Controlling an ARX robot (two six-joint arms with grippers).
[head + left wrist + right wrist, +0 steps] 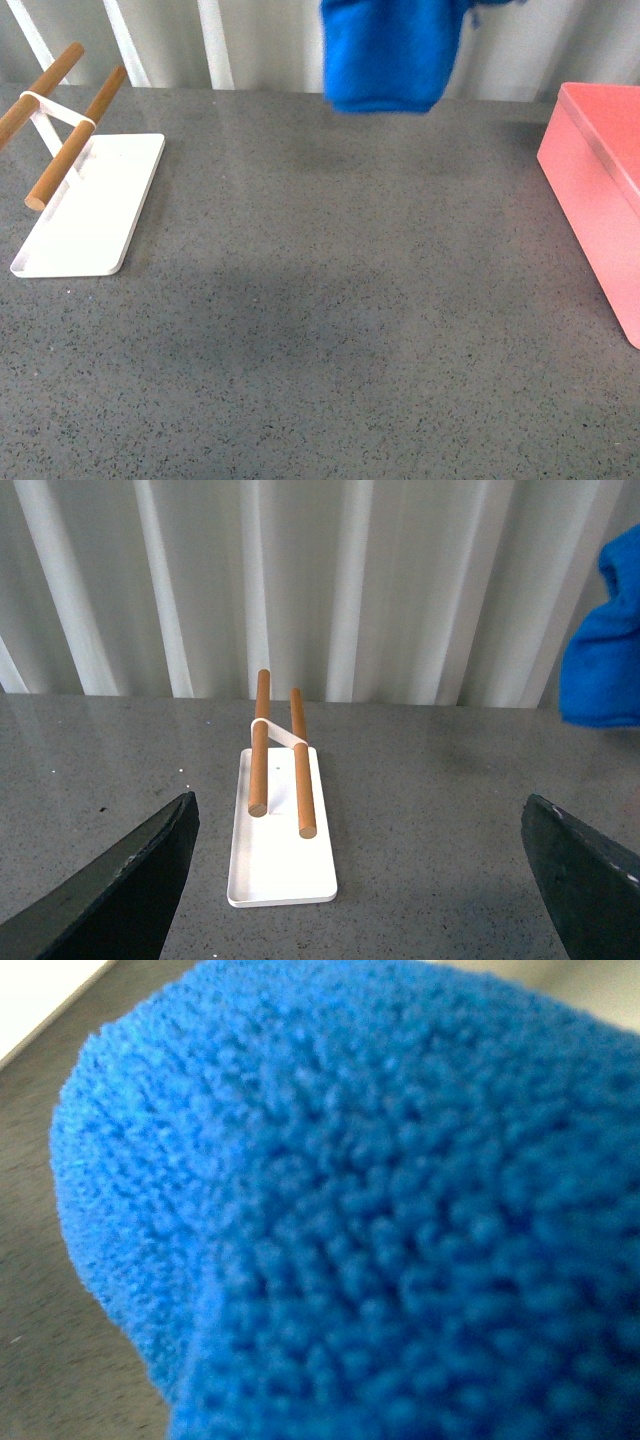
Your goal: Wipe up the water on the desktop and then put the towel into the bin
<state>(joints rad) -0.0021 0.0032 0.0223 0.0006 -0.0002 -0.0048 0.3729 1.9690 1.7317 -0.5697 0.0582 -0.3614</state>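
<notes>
Now towel (388,55) hangs mid-air; R gripper unseen, grip can't be told; L gripper (358,802) spread, empty. Robot should carry right, clear bin (590,200) rim, then drop.

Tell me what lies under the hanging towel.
Below the towel only bare desktop shows, with a faint darker patch. The towel fills the right wrist view, hiding whatever grips it.

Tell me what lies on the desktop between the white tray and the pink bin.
Nothing: the front view shows bare desktop from the white tray to the bin. The towel hangs above the far part, off the surface.
</notes>
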